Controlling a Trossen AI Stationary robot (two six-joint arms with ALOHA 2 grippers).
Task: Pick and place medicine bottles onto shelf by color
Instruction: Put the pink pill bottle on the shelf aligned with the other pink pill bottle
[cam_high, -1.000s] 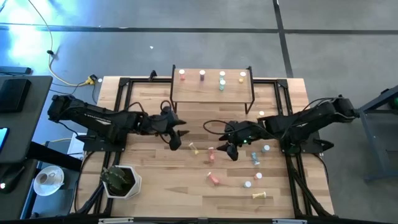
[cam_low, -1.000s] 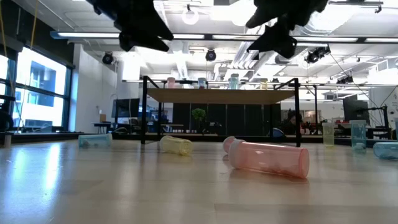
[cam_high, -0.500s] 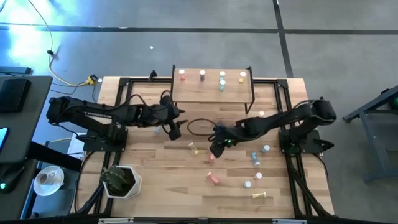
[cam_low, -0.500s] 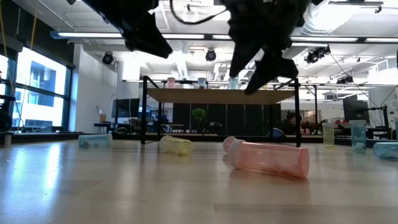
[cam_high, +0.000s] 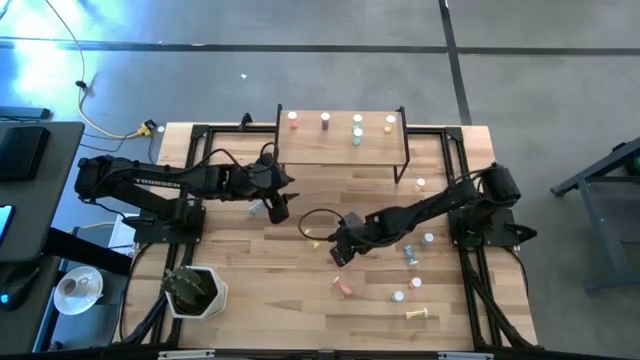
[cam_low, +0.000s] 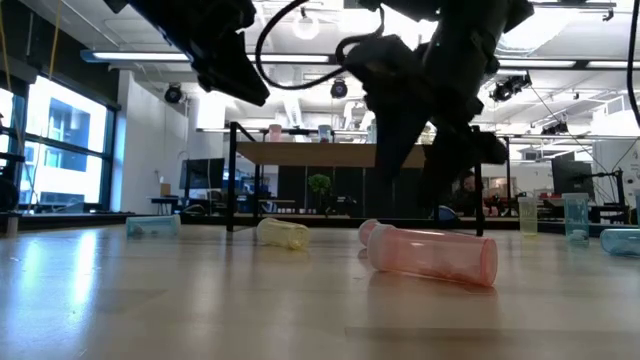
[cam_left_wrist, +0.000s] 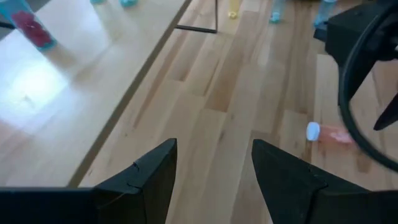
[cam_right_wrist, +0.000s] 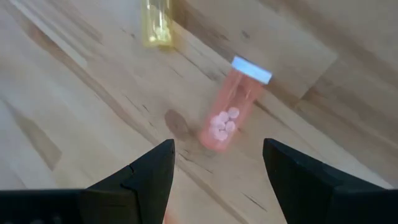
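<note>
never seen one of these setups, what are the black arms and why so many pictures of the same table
These are two robot arms working at a wooden table, each ending in a two-finger gripper. One picture looks straight down on everything, one looks level across the tabletop, and two come from cameras on the wrists, looking out past each arm's own fingers.

Small pill bottles lie scattered on the table, and a few already stand on the shelf, a little raised board at the far edge.

The right gripper is open just above a pink bottle lying on its side, with a yellow bottle beyond it. The left gripper is open too, over bare wood near the shelf. Neither holds anything.
</note>
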